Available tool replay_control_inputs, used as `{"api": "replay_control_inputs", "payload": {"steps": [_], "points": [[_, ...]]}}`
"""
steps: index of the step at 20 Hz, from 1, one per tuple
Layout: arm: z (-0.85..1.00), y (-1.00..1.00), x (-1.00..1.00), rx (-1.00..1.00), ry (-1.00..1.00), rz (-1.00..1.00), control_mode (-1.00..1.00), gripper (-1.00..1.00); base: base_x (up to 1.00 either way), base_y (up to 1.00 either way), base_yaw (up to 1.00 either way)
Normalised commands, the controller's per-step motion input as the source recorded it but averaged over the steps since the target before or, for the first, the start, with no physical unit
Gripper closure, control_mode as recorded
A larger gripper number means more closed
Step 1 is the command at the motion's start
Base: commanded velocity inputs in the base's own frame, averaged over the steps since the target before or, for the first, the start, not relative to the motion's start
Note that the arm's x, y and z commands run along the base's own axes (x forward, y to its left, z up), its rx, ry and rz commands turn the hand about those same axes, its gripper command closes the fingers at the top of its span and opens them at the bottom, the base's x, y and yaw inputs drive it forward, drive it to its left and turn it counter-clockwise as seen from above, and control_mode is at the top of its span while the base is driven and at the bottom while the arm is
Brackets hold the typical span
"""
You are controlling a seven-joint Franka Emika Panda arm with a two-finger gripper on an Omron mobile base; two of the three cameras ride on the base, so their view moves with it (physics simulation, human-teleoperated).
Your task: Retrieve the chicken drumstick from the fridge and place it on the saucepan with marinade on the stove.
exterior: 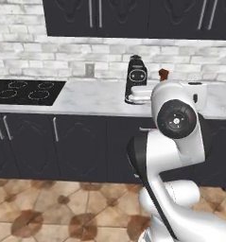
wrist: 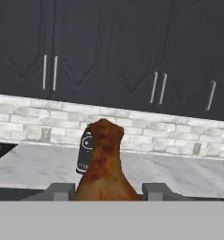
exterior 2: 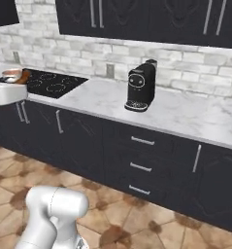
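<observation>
Chicken drumstick (wrist: 104, 164) clamped in claw (wrist: 105, 192).

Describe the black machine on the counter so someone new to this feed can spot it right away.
Start at the white marble counter running under the brick backsplash and dark wall cabinets. To the right of the black stove stands the coffee machine, upright near the wall. It is a tall glossy black box with a drip tray at its foot, unlike the flat stove.
</observation>
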Motion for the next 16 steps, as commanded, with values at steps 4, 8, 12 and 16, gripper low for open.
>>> {"api": "replay_control_inputs", "payload": {"steps": [4, 8, 12, 16], "points": [[0.0, 0.0, 0.0, 0.0, 0.0, 0.0, 1.0, 1.0, 1.0, 0.98, -0.02], [0.0, 0.0, 0.0, 0.0, 0.0, 0.0, 1.0, 1.0, 1.0, 1.0, -0.1], [0.0, 0.0, 0.0, 0.0, 0.0, 0.0, 1.0, 1.0, 0.99, 1.0, -0.15], [0.0, 0.0, 0.0, 0.0, 0.0, 0.0, 1.0, 1.0, 0.61, 1.0, -0.17]]}}
